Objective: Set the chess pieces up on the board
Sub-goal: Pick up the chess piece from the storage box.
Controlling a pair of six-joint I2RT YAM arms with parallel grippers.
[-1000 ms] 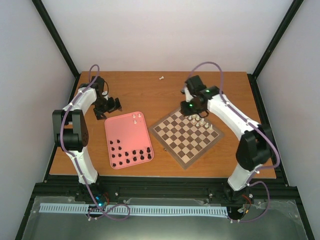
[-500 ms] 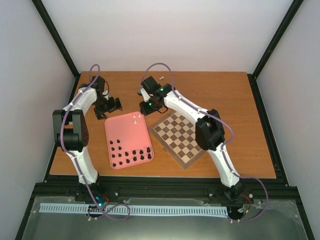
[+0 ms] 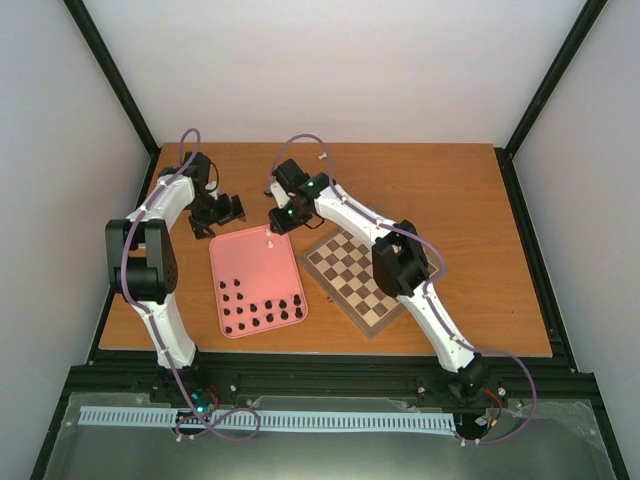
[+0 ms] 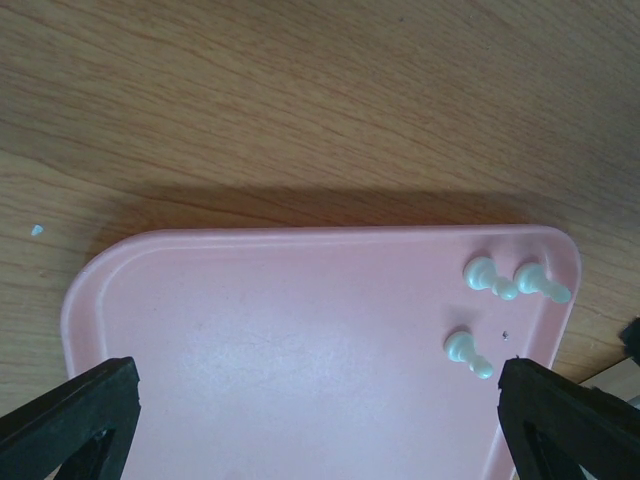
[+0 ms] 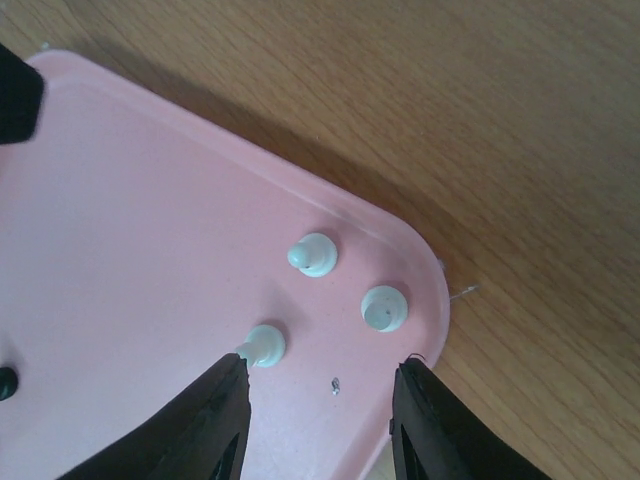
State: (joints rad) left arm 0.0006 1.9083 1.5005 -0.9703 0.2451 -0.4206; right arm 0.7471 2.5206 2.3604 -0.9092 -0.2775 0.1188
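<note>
**While three white pieces (image 5: 313,254) stand in the tray corner, the right gripper (image 5: 320,385) hangs open over them**

Right fingers are spread and hold nothing; one piece sits just beside a fingertip. The left gripper (image 4: 315,380) is also wide open, over the pink tray (image 4: 260,340) at its far edge. Black pieces (image 3: 262,310) fill the tray's near end. The chessboard (image 3: 345,270) lies just right of the tray.
</note>
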